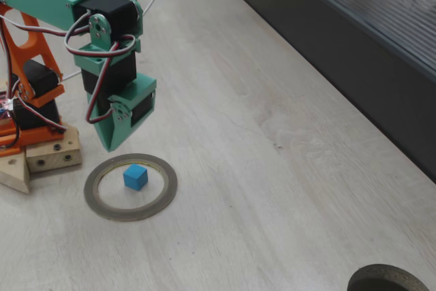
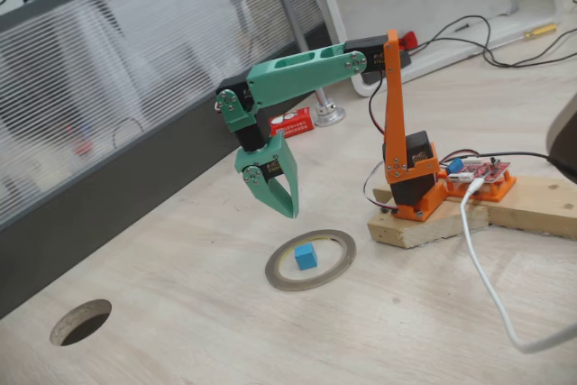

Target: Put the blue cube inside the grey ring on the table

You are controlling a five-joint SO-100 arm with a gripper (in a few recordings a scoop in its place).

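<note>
A small blue cube (image 1: 135,177) sits flat on the table (image 1: 272,189) inside the grey ring (image 1: 102,202), clear of the rim. The green gripper (image 2: 273,200) hangs just above the ring, jaws closed and holding nothing. The task looks done; a low swing away from the ring could knock the cube or drag the hoop
</note>
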